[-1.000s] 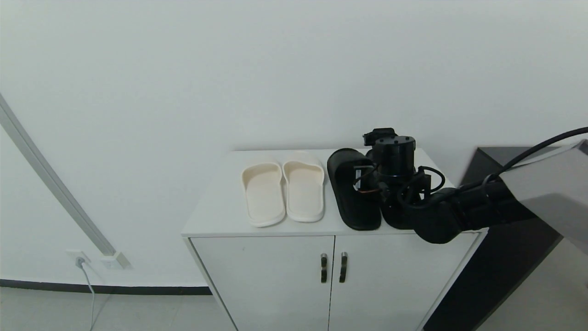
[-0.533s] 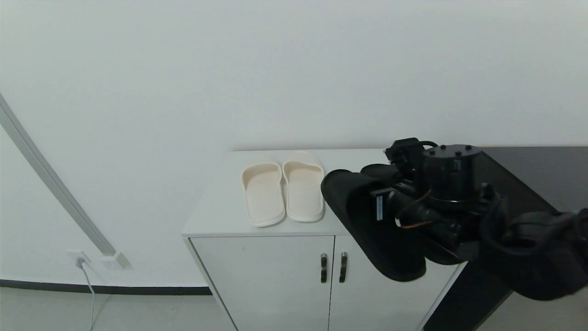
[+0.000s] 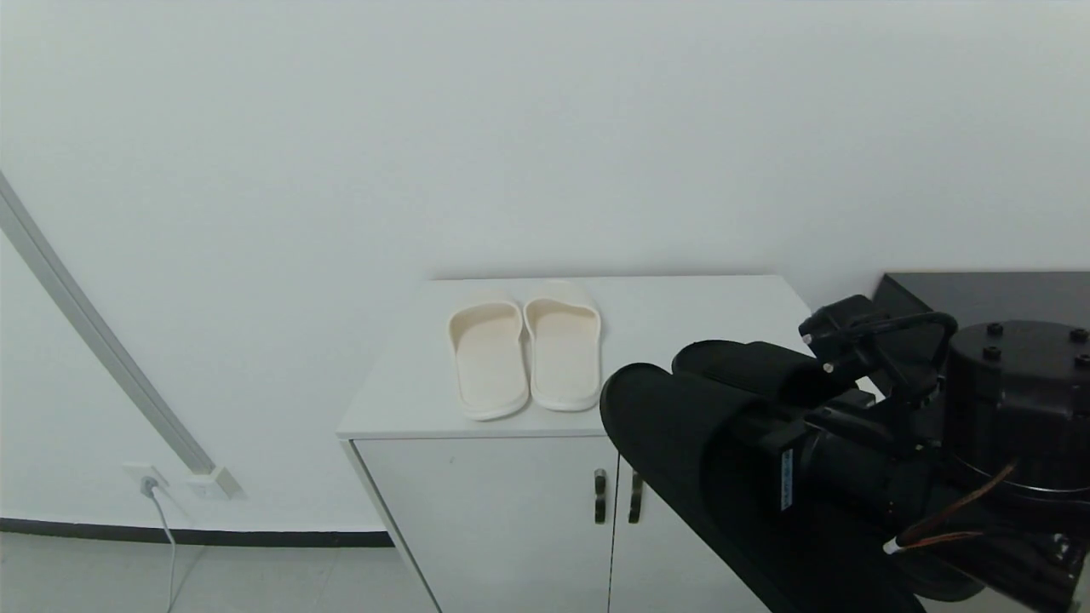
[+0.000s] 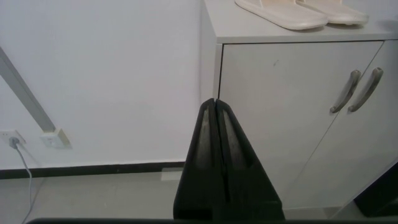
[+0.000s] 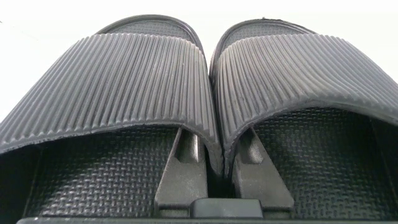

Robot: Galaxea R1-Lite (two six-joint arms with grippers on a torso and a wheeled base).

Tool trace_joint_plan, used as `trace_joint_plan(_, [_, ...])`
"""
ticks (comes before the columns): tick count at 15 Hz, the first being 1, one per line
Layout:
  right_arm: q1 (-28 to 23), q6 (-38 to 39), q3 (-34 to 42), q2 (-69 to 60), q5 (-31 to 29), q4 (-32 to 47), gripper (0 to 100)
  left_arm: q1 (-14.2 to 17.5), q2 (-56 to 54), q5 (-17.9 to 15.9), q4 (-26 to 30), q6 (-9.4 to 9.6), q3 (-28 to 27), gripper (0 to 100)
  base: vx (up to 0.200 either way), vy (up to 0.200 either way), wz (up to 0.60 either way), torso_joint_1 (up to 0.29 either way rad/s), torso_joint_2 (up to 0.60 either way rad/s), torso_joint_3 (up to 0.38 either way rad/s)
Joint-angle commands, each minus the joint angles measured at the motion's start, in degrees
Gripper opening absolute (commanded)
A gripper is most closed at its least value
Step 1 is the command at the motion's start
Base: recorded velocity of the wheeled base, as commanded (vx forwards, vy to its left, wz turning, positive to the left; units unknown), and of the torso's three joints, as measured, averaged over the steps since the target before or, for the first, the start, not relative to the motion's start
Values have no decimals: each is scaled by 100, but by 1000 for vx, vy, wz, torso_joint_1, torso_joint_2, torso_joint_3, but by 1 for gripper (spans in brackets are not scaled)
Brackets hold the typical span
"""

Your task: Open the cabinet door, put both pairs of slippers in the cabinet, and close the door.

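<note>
Clamping the pair of black ribbed rubber slippers (image 3: 681,426), the right end effector (image 5: 217,165) has one of its fingers (image 5: 183,171) tucked under each strap, and the two inner side walls are pinched together between them. In the head view the black pair hangs in the air, tilted, clear of the cabinet top and in front of the right door, with the toes pointing away from the arm.

On top of the white two-door cabinet (image 3: 485,511) lies the pair of cream slide slippers (image 3: 524,353). They sit side by side and touching, soles down, toes toward the wall, on the left half of the top. Both doors are shut, and the two dark vertical handles (image 3: 600,496) stand just beside each other where the doors meet.

Lower down, the left end effector (image 4: 215,118) has its fingers pressed together with nothing between them. It sits off the cabinet's left front corner, apart from it, and below the level of the top.

A grey slanted wall strip (image 3: 85,323) runs down to a wall socket with a plugged-in cable (image 3: 149,487) left of the cabinet. A dark piece of furniture (image 3: 979,289) stands to its right.
</note>
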Motion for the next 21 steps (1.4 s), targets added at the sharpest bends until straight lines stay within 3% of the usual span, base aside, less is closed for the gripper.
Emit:
trace_joint_plan(1, [22,3,53,-71,5,-5,0,2,0,-4,0,2,0,0,0,0,0,0,0,0])
trace_joint_plan(9, [22,21,229,16,277,-40,0,2,0,-4,0,2,0,0,-175,0,0,1,2,1])
trace_joint_plan(21, [22,3,396,8,436,-76,0,2,0,-4,0,2,0,0,0,0,0,0,0,0])
